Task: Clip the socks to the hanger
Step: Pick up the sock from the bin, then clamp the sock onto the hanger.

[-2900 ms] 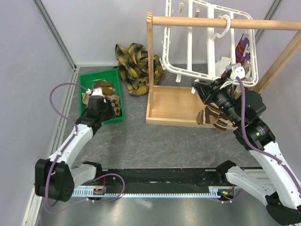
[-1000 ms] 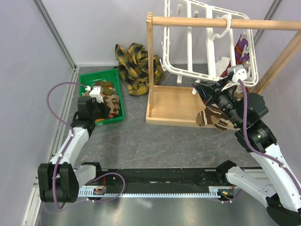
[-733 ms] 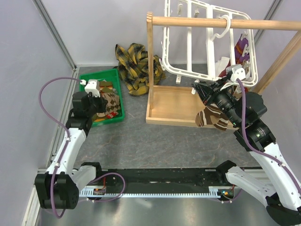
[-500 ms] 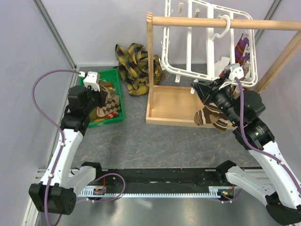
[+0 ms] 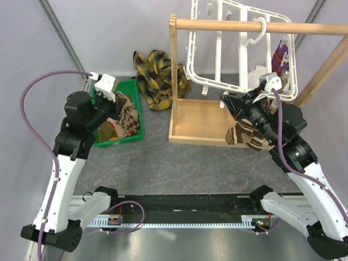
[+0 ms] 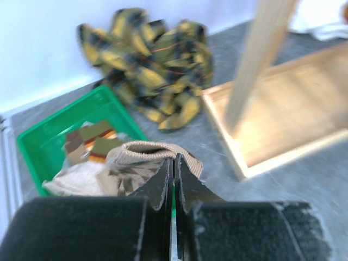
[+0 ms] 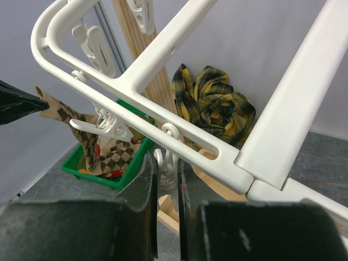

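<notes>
My left gripper is shut on the beige cuff of a brown argyle sock, which hangs from it above the green bin. More socks lie in that bin. The white grid hanger hangs by its hook from the wooden rod. My right gripper is shut on one of the hanger's small white clips, just under the frame. A striped brown sock dangles below my right arm; what holds it is hidden.
A yellow-and-black plaid cloth lies crumpled behind the bin. The wooden rack's tray and upright post stand in the middle. A purple item hangs at the hanger's right side. Walls close off the left and back.
My left arm has risen and swung away from the bin floor, lifting the argyle sock up with it. My right arm and the hanger have stayed put.
</notes>
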`<state>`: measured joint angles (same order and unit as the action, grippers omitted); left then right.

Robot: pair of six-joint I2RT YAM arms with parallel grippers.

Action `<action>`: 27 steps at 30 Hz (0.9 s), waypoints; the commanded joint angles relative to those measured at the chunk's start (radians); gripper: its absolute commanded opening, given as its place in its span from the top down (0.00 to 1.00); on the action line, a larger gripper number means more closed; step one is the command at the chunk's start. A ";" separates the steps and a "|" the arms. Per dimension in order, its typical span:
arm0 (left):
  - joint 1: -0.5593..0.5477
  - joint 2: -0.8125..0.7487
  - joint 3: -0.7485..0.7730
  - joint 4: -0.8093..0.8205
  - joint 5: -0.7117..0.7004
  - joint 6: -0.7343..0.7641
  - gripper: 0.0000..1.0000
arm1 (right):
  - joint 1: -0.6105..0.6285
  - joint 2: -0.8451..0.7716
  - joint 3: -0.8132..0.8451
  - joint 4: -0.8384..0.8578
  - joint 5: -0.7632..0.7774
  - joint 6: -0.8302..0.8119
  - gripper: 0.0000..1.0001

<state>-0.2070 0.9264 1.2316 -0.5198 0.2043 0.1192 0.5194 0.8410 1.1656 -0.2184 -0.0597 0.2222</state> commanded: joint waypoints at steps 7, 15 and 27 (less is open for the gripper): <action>-0.172 0.058 0.201 -0.184 0.239 0.053 0.98 | 0.002 0.010 0.043 -0.022 -0.068 0.014 1.00; -0.415 0.158 0.318 -0.238 0.293 0.016 0.98 | 0.002 0.023 0.054 -0.019 -0.084 0.019 1.00; -0.713 0.440 0.569 -0.433 0.158 0.076 0.98 | 0.002 0.027 0.060 -0.016 -0.112 0.020 1.00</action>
<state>-0.8639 1.3045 1.6985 -0.8555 0.4335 0.1452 0.5186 0.8642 1.1942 -0.2180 -0.1040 0.2321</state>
